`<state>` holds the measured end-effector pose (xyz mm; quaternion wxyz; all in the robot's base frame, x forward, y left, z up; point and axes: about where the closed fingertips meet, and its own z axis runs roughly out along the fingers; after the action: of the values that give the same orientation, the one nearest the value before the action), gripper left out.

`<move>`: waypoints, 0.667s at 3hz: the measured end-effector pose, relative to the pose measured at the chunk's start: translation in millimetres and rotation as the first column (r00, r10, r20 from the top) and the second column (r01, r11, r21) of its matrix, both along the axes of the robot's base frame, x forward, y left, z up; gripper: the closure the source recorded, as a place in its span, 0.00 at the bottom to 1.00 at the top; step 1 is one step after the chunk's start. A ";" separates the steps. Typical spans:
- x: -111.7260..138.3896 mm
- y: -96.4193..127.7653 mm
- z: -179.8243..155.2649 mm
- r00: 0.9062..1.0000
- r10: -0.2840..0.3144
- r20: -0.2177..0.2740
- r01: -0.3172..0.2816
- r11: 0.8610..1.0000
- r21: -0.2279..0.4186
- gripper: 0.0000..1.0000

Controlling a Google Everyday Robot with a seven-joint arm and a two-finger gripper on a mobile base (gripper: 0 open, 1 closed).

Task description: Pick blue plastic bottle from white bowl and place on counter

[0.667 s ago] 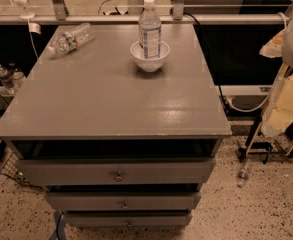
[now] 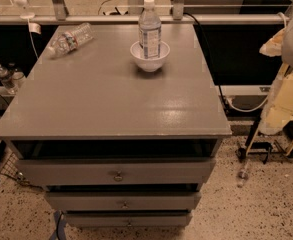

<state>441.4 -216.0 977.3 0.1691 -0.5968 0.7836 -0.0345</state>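
Gripper (image 2: 275, 46) shows as a pale shape at the picture's 2 o'clock edge, at the tip of the cream arm (image 2: 286, 94). It is well apart from the counter (image 2: 111, 104), off its right side. Whether it is spread or pressed together I cannot tell.

The blue bottle (image 2: 149, 26) stands upright in the bowl (image 2: 150, 59), white cap on. Its base is inside the bowl and its body rises well above the rim. The bowl rests on the counter toward 12 o'clock of the grey top, a little right of the middle.

A second bottle (image 2: 70, 40) lies on its side at 10 o'clock, near the back-left corner, with its cap pointing toward 8 o'clock — well apart from the bowl.

Below the top, at 6 o'clock, are three drawers (image 2: 118, 173), each with a small knob. On the speckled floor a small bottle (image 2: 242, 174) lies at 4 o'clock, and more bottles (image 2: 5, 76) stand at 9 o'clock.
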 end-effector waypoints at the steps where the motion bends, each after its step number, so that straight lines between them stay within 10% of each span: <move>1: 30.1 11.0 0.7 0.999 -0.045 0.029 0.043 0.996 0.080 0.00; 2: 76.9 24.1 5.2 0.988 -0.137 0.066 0.119 0.967 0.224 0.00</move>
<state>518.3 -191.9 982.5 0.2627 -0.5208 0.8120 0.0173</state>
